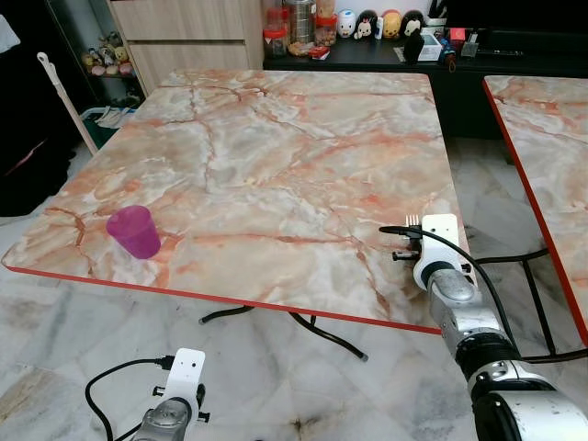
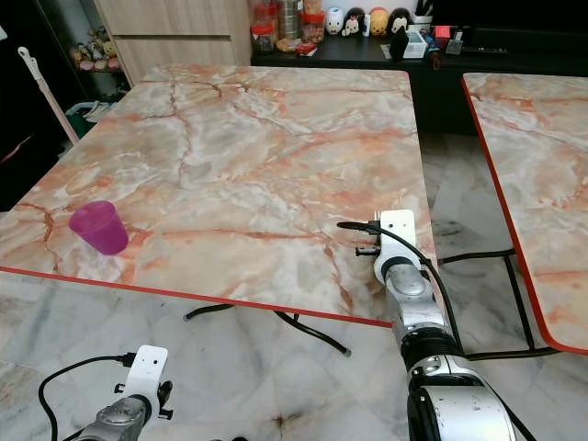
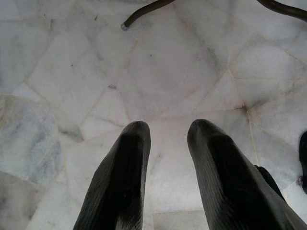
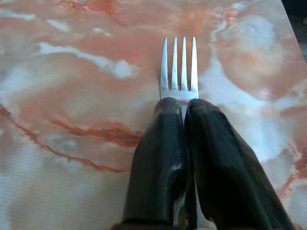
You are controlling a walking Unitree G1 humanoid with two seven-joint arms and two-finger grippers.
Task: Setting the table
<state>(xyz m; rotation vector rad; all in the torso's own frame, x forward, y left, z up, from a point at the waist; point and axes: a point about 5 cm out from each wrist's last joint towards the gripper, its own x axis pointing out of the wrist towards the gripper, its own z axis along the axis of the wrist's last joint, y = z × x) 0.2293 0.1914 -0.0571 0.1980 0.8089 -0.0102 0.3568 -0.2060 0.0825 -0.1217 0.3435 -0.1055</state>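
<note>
The fork [image 4: 179, 67] sits pinched tight in the right gripper [image 4: 184, 110], just over the table [image 1: 276, 138] near its right edge — far from the cup [image 1: 134, 231]. Lower it flat, then let go gently. The left gripper [image 3: 168, 132] hangs open over the floor [image 3: 72, 62].

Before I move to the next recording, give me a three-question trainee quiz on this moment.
1. True or false: the right claw is shut on a fork.
2. The purple cup stands on the marble table near: A) the robot's left front corner, B) the far right corner, C) the middle.
3. Fill in: the left claw hangs open over the ____.

Key: 1 true. 2 A. 3 floor.
</note>
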